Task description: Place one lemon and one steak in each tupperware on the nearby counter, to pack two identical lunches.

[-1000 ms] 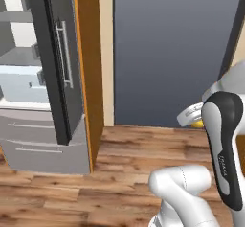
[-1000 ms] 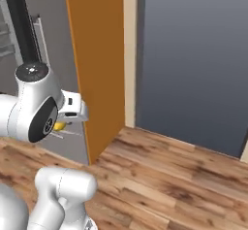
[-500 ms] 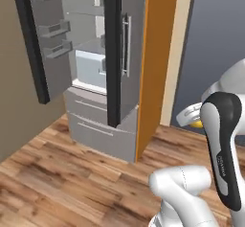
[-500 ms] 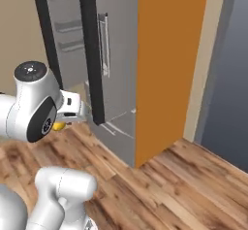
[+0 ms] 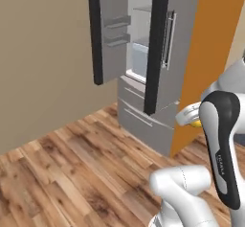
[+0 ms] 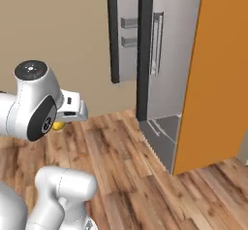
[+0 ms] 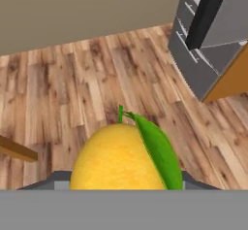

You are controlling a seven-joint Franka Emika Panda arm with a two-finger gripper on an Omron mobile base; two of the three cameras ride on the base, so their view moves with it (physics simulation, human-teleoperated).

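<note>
We see the round bright-yellow lemon [image 7: 123,156] with its green leaf sitting right in front of the hand camera, low in that view, pressed against the grey finger parts that show on either side of it. From this we take the two-finger gripper [image 7: 123,188] to be clamped on the lemon, with its jaws held partly apart by the fruit. In the left base view a sliver of the same yellow fruit [image 5: 195,123] peeks out just beside the white wrist at the right edge, and in the right base view a small yellow patch [image 6: 58,125] shows under the hand at the left.

The lemon hangs in the air above the brown wooden plank floor [image 5: 72,164], well apart from anything it could rest on.

Ahead of us stands the tall grey refrigerator [image 5: 143,77] with its dark-edged door [image 5: 103,29] swung open, shelves showing on the inside of the door and grey drawers [image 5: 143,120] at the bottom. A long silver handle [image 6: 156,42] runs down the other open door. A tall orange cabinet panel [image 6: 218,73] stands just beside the refrigerator on its right. A plain beige wall [image 5: 43,63] fills the left of the room behind the open door.
</note>
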